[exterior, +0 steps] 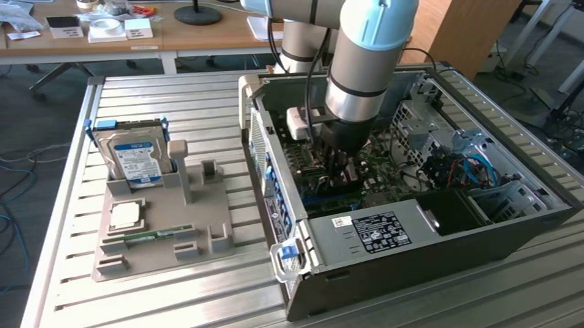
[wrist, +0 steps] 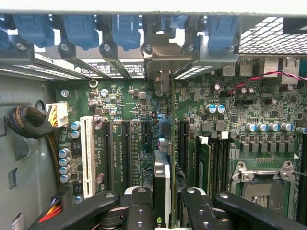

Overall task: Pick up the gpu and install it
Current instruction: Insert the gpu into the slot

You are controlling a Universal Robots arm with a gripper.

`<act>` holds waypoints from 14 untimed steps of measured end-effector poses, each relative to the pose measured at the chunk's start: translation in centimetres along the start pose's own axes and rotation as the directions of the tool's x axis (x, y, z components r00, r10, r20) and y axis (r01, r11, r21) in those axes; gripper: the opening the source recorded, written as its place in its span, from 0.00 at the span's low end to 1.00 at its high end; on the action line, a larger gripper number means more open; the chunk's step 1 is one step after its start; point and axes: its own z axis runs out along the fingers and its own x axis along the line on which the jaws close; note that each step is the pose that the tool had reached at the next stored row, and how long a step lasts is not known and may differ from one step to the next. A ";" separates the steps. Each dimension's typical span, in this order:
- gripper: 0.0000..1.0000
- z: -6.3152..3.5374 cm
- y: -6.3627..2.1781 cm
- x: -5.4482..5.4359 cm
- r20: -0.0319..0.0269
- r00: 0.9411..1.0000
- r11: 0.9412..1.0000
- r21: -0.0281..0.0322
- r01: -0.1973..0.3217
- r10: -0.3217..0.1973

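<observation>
The gpu (wrist: 162,184) stands on edge inside the open computer case (exterior: 411,239), held over the motherboard (wrist: 129,124) among its long black expansion slots, its metal bracket end reaching to the blue slot clips (wrist: 124,31) at the case's rear wall. The gripper (wrist: 163,206) is clamped on the card's upper edge, one finger on each face. On the exterior view's left, a tan holder tray (exterior: 164,232) carries a blue-labelled hard drive (exterior: 135,157).
</observation>
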 end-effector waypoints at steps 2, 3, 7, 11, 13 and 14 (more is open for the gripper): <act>0.27 0.08 0.00 0.0 0.000 1.000 1.000 0.000 0.000 0.000; 0.27 0.10 0.00 0.0 0.000 1.000 1.000 0.000 0.000 0.000; 0.27 0.18 0.00 0.0 0.000 1.000 1.000 0.000 0.000 0.000; 0.27 0.18 0.00 0.0 0.000 1.000 1.000 0.000 0.000 0.000; 0.27 0.18 0.01 0.0 0.000 1.000 1.000 0.000 0.000 0.000; 0.27 0.18 0.01 0.0 0.000 1.000 1.000 0.000 0.000 0.000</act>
